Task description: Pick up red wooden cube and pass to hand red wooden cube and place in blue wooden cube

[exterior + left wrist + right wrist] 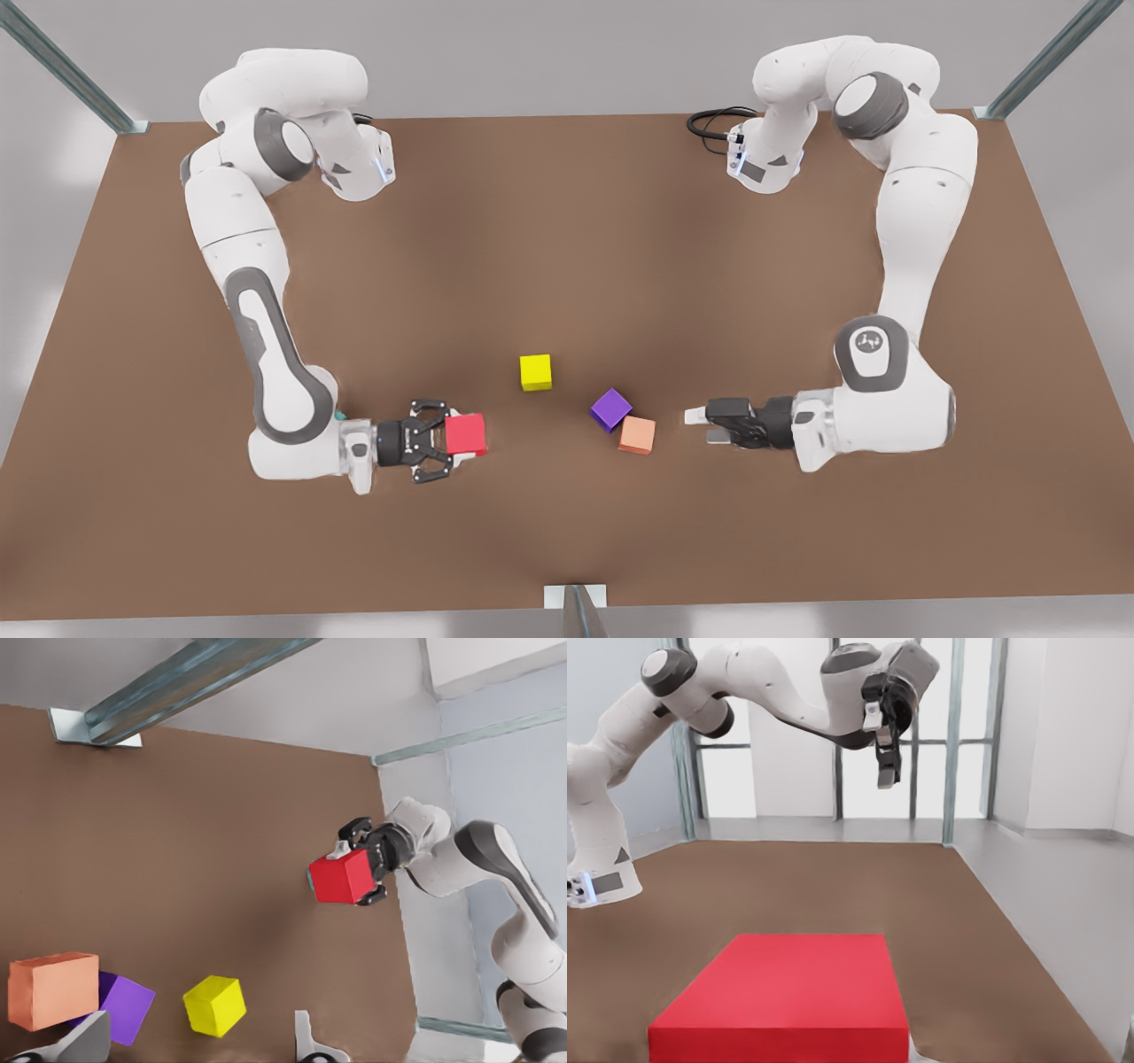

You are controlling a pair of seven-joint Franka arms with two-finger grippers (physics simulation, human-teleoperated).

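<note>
Your red wooden cube (pixel 466 434), bright and matte, sits clamped in the right end effector (pixel 447 439) at the front view's left. The left end effector (pixel 700 424) hovers released near the salmon cube (pixel 637 435).

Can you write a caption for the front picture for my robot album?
Right gripper holds the red wooden cube while the left gripper waits.
</note>
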